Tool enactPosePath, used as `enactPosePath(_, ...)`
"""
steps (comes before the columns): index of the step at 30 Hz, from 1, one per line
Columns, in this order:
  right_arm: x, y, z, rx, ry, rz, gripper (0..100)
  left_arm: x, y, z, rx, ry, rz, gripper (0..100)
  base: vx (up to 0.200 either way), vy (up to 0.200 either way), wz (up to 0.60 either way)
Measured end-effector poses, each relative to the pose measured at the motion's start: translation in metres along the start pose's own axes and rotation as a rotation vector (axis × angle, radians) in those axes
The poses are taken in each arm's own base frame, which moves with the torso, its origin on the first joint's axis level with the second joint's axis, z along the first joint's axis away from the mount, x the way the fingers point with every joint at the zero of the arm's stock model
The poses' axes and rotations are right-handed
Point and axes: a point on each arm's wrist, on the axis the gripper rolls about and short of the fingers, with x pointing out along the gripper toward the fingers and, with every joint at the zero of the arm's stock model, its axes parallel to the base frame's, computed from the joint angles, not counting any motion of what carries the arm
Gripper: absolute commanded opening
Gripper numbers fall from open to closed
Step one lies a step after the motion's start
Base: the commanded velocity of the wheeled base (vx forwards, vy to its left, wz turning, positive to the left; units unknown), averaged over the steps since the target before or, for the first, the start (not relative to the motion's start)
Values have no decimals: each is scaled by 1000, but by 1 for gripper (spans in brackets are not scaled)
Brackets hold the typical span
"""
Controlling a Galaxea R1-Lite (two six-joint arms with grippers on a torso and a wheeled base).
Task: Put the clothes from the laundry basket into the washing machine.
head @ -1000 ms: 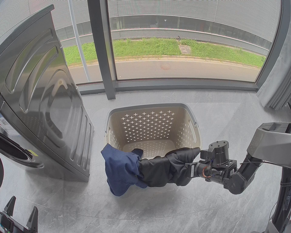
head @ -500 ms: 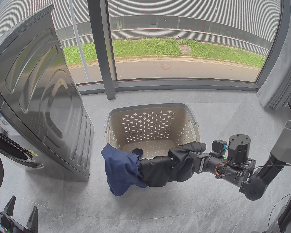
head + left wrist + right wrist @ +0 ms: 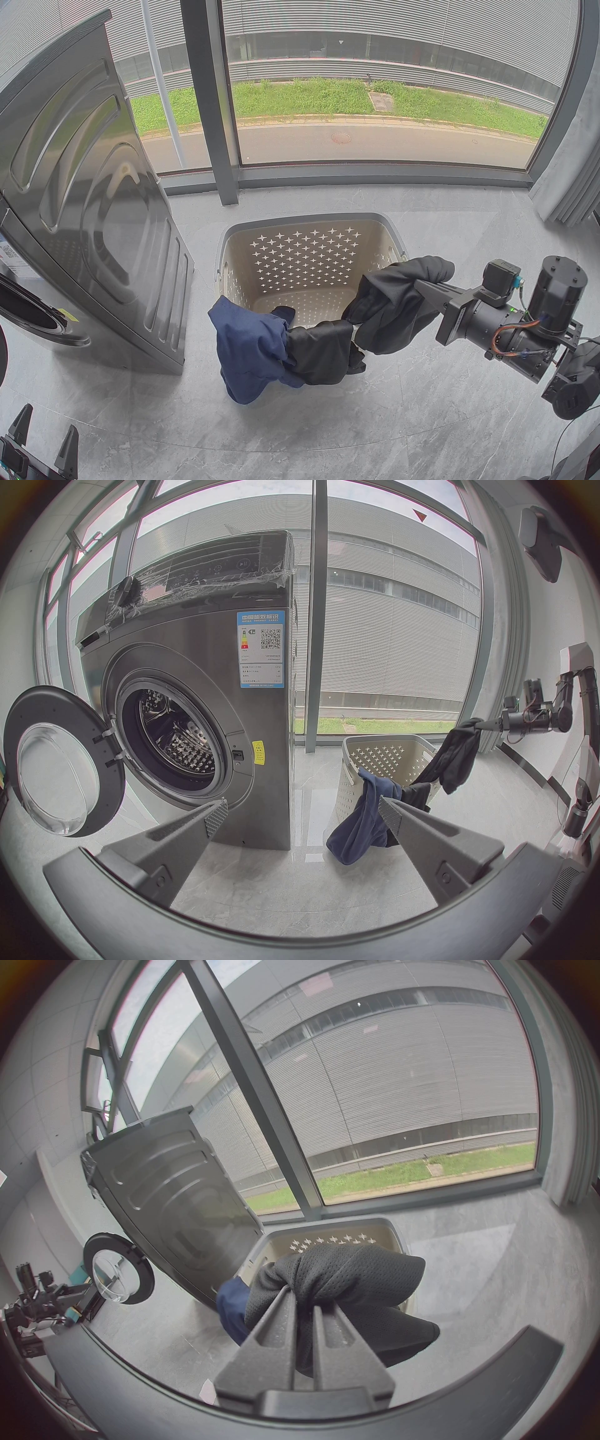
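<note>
Jaws on right gripper clamped tight on black mesh garment, pickup step I'd say; next it needs carrying to the grey steel washing machine

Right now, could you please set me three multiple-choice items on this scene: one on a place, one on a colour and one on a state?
1. Where is the blue garment?
A. draped over the laundry basket's near rim
B. spread flat on a shelf
C. folded on a chair

2. What colour is the held garment in the right gripper?
A. red
B. black
C. white

3. How is the washing machine's door?
A. shut
B. taken off
C. swung open

Answers:
1 A, it hangs down the basket's outer side.
2 B, the cloth bunched around the closed fingers is black.
3 C, the left wrist view shows it standing aside from the round opening.
</note>
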Motion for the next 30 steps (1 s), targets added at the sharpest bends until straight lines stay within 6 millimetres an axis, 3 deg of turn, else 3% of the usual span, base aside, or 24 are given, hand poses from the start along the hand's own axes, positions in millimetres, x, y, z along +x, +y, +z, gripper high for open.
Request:
enactPosePath(6,-18,13,19,-48,-82,58,0,0,0,0,0,0,0,100,0,0,0)
enactPosePath(9,-25,15,25,-53,-108,66,0,0,0,0,0,0,0,100,-200,0,0)
enactPosePath(15,-31,17,26,-52,-118,76,0,0,0,0,0,1,-2,100,-200,0,0)
enactPosePath(24,-34,19,26,-51,-116,89,0,0,0,0,1,0,-2,100,0,0,0)
enactPosePath(30,-35,20,25,-49,-114,93,0,0,0,0,1,0,-3,100,0,200,0)
